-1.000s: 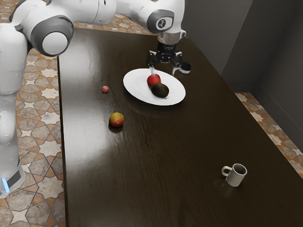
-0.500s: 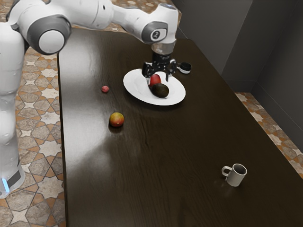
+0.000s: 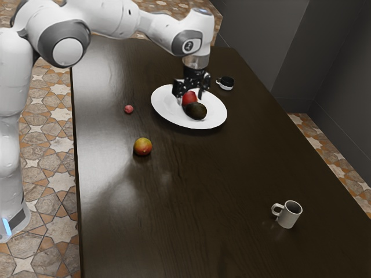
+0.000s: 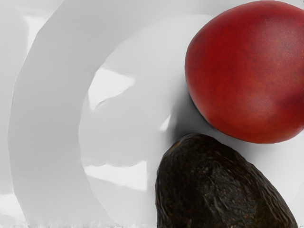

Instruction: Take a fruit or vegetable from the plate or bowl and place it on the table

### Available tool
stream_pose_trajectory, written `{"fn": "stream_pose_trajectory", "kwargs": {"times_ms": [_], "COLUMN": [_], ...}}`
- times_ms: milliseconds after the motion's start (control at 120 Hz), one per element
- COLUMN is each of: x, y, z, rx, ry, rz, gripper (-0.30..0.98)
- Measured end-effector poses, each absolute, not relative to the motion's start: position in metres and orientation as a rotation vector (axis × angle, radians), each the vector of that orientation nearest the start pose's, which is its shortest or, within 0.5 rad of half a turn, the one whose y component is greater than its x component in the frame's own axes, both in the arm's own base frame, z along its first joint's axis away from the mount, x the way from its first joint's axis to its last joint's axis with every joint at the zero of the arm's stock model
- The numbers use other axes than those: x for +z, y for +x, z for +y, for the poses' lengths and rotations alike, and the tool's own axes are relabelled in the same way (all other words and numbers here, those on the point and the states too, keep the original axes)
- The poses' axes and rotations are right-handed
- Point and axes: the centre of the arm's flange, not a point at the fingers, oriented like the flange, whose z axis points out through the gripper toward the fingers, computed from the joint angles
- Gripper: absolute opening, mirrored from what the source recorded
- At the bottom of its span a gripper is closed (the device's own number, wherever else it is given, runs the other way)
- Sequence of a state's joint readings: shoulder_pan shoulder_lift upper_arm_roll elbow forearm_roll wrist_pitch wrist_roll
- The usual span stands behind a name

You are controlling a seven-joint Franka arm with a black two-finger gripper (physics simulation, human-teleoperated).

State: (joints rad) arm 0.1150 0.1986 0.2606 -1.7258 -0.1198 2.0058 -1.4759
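Exterior view: released claw [image 3: 191,97] above plate [image 3: 164,109] (wrist view details wrinkled avocado [image 4: 216,187]).

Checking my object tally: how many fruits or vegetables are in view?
4: a red fruit and an avocado on the plate; a yellow-red fruit and a small pinkish-red one on the table. The gripper might hide another.

A dark wooden table [image 3: 203,191] spans the exterior view. On it lie a white plate [image 3: 163,108] at upper centre, a black-and-white cup [image 3: 226,84] just beyond, a small red fruit [image 3: 128,109] at upper left, a yellow-red fruit [image 3: 142,146] left of centre and a pale mug [image 3: 287,215] at lower right.
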Motion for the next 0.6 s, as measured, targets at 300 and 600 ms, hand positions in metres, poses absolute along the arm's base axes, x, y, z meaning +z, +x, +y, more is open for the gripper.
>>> {"fn": "stream_pose_trajectory", "kwargs": {"times_ms": [300, 600], "x": [0.48, 0.453], "y": [0.614, 0.616], "z": [0.217, 0.22], "rx": [0.11, 0.063], "ry": [1.736, 1.716], "rz": [2.483, 2.529], "gripper": [0.69, 0.69]}}
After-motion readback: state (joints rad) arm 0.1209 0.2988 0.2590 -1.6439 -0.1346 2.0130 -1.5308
